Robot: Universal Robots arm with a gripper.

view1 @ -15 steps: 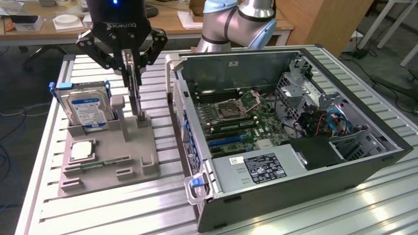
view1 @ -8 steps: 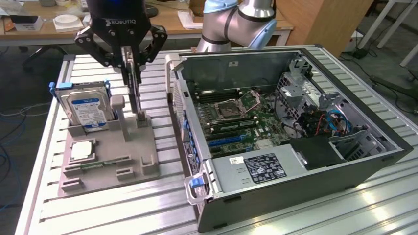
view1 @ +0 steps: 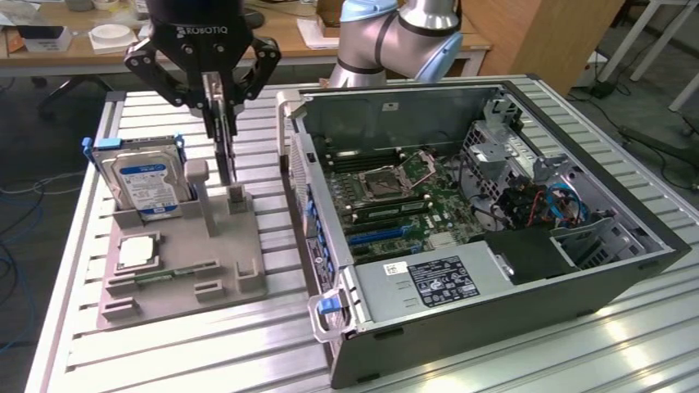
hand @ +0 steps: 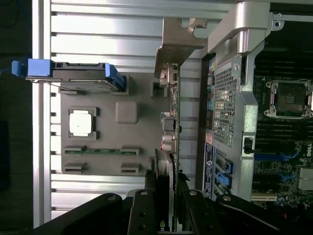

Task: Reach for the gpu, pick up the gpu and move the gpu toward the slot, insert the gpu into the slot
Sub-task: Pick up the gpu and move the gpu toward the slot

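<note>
The gpu, a thin, flat, dark circuit card with a metal end bracket, stands on edge and upright, clamped between the fingers of the black gripper. In the wrist view the card runs edge-on away from the gripper, whose two black fingers press on either face. Its lower edge hangs in the air, well above the grey moulded parts tray and its small grey post.

On the same tray, toward the exterior view's left of the card, a silver hard drive with a blue-white label stands upright in a blue-handled frame. Nearer the camera lie a square silver processor chip and a small green memory stick.

To the exterior view's right of the tray, just beside it, is an open dark computer case holding a green motherboard. The slot, a long narrow blue plastic connector strip, lies on the board's near part, well apart from the card. The square metal-framed processor socket is farther back.

Everything rests on a ribbed aluminium table.
</note>
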